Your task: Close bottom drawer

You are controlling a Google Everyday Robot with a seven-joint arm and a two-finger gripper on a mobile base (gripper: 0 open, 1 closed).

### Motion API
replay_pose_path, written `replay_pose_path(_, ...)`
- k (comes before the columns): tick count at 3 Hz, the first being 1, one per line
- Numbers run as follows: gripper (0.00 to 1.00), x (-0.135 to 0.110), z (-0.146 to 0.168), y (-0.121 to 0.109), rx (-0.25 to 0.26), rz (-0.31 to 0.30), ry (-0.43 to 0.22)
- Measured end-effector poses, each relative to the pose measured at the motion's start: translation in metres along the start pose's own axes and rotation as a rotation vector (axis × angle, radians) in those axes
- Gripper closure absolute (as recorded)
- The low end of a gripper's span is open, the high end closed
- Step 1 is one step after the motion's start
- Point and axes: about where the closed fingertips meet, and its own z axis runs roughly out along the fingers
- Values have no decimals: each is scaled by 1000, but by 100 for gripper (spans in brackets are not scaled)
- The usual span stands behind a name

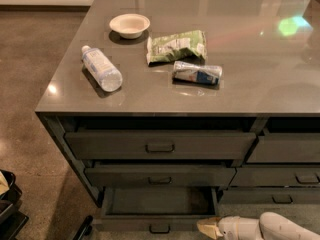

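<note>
The bottom drawer is pulled out of the wide grey stack, and its dark inside shows from above. Its slim front panel runs along the lower edge of the view, with a small loop handle at the centre. My gripper, with tan tips on a white arm, comes in from the lower right. It sits at the right end of the front panel, level with it. Whether it touches the panel I cannot tell. The two taller drawers above are pushed in.
On the grey countertop lie a white bowl, a water bottle on its side, a green bag and a blue-silver can. The neighbouring stack's drawers are on the right. A black object stands on the floor at lower left.
</note>
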Motion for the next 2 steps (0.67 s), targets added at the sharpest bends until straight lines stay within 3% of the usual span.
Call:
replay_pose_path(1, 100, 39, 23, -22, -33, 93, -23)
replay_pose_path(2, 100, 40, 23, -22, -33, 98, -21)
